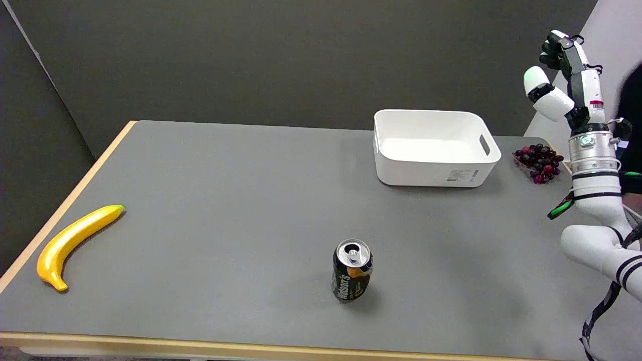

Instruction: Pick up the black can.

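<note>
While nothing is yet held, the task stands at its very start, with the reach toward the can not begun. Far left on the grey surface [225, 200], a yellow plastic-looking banana [70, 241] lies near the wooden edge. Toward the middle and close to the near edge stands the black drink can with a silver top [352, 271], upright, alone, well apart from everything else. Further right and back sits a white rectangular plastic bin with handle slots [435, 148], and just beyond it a bunch of dark red grapes [539, 162] rests near the surface's far right corner. At the far right the right hand [562, 75] is raised high in the air, well above and away from the can, fingers apart and holding nothing. By my judgement, the next move calls for lowering and swinging the arm leftward, then wrapping the fingers around the can's side. The arm's lower part is cut off by the frame, the hand's far fingers are hard to separate, and the can's label is only partly readable.
</note>
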You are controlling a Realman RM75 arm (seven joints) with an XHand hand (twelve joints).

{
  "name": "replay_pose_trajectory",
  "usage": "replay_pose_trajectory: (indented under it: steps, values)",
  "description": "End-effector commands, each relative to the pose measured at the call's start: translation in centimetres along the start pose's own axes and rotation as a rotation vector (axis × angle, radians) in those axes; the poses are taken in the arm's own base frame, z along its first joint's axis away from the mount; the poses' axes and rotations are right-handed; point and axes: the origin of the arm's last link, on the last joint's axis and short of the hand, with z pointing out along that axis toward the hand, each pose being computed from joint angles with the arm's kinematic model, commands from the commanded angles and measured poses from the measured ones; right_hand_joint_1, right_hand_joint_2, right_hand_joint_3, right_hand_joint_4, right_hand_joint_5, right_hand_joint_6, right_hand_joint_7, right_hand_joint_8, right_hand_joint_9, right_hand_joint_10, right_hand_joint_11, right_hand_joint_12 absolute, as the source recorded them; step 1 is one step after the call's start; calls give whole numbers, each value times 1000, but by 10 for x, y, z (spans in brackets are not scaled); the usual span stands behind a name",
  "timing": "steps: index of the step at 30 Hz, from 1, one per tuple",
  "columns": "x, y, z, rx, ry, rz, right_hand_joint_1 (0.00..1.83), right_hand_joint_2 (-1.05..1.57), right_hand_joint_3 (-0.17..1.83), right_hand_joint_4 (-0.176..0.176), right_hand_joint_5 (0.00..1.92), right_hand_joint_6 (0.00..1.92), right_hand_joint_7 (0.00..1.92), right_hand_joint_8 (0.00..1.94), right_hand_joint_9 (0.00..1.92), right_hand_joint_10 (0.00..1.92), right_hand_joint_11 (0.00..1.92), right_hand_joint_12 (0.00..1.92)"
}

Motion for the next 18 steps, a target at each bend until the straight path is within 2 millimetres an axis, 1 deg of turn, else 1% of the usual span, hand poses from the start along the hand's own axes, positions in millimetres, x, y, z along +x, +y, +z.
replay_pose_trajectory:
  steps: [1, 6, 10, 14, 16, 18]
  values:
    - [-3, -2, -7, 5, -42, -2, 461, 735, 975, -34, 198, 423, 329, 429, 254, 806, 58, 1195]
    - [-9, -9, -16, 32, -89, 1, 458, 731, 976, -35, 200, 425, 336, 436, 264, 813, 68, 1202]
    - [-12, -25, -23, 85, -154, 51, 449, 720, 975, -24, 210, 439, 348, 441, 283, 819, 96, 1222]
    - [-13, -44, -38, 118, -250, 161, 431, 710, 979, -11, 223, 457, 367, 454, 305, 825, 133, 1260]
    - [-18, -52, -47, 122, -306, 198, 424, 705, 978, 4, 232, 479, 382, 463, 322, 827, 151, 1272]
    - [-24, -62, -54, 129, -347, 229, 421, 704, 980, 8, 236, 487, 390, 466, 331, 828, 157, 1274]
